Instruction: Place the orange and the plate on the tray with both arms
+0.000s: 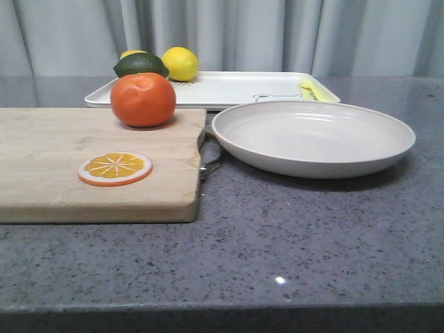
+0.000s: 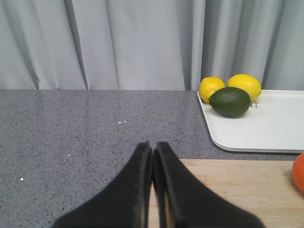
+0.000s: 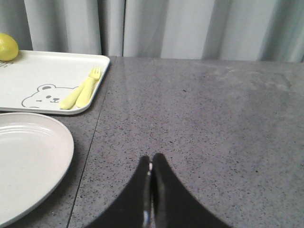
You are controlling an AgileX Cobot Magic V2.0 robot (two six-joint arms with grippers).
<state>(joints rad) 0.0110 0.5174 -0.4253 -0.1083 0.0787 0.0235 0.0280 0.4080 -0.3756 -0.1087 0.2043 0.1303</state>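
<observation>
The glossy orange (image 1: 143,99) sits on the far right part of the wooden cutting board (image 1: 62,149); only its edge (image 2: 299,172) shows in the left wrist view. Right of the board lies the wide off-white plate (image 1: 312,137), whose rim (image 3: 28,161) appears in the right wrist view. Behind both is the white tray (image 1: 229,89) with its bear drawing (image 3: 45,95). My left gripper (image 2: 152,146) is shut and empty, over the board's far left corner. My right gripper (image 3: 151,158) is shut and empty above bare counter, to the right of the plate. Neither gripper shows in the front view.
An orange slice disc (image 1: 115,168) lies on the board's near part. On the tray's left end sit two lemons (image 2: 243,85) and a dark green lime (image 2: 230,101); a yellow fork and spoon (image 3: 83,90) lie at its right end. Grey curtains hang behind.
</observation>
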